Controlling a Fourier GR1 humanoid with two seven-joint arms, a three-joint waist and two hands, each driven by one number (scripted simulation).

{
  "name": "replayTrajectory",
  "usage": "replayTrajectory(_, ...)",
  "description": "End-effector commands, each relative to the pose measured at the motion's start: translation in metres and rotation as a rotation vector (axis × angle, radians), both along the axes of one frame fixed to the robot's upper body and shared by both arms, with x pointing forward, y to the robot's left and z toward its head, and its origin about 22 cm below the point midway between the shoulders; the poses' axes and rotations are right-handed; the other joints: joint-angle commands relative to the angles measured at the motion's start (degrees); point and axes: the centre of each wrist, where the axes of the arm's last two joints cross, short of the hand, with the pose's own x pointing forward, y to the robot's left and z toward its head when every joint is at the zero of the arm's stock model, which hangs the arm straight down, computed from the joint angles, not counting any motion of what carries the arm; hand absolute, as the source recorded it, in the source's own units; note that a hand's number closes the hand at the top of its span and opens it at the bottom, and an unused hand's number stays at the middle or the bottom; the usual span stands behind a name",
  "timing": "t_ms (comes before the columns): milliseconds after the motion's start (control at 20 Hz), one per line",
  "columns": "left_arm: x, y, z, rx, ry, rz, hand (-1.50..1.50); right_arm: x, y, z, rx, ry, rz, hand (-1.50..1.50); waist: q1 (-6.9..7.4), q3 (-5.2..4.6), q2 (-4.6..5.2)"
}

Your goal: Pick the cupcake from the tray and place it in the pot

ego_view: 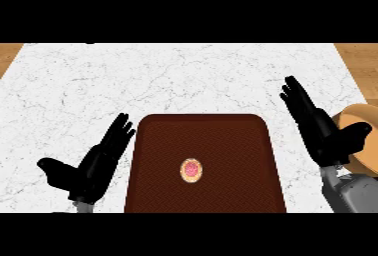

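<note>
cupcake (191, 170) sits on tray (203, 135) between both hands; left hand (92, 167) and right hand (317, 127) fingers straight, holding nothing; pot (363, 131) behind right hand.

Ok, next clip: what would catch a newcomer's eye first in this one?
The dark brown tray at the middle of the white marble counter, with a small pink-topped cupcake sitting alone on it. An open black robot hand stands on each side of the tray, the left robot hand and the right robot hand. A tan pot peeks in at the right edge, partly behind the right robot hand.
</note>
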Motion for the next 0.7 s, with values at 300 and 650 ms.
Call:
replayTrajectory(300,0.020,0.019,0.017,0.139,-0.047,0.070,0.00,0.012,0.062,0.031,-0.431,-0.252,0.402,-1.50,5.55,-0.54,-3.38)
replayTrajectory(650,0.046,0.041,0.054,0.152,-0.048,0.175,0.00,-0.058,0.114,-0.026,-0.295,-0.562,0.203,-1.50,0.14,2.01,-0.60)
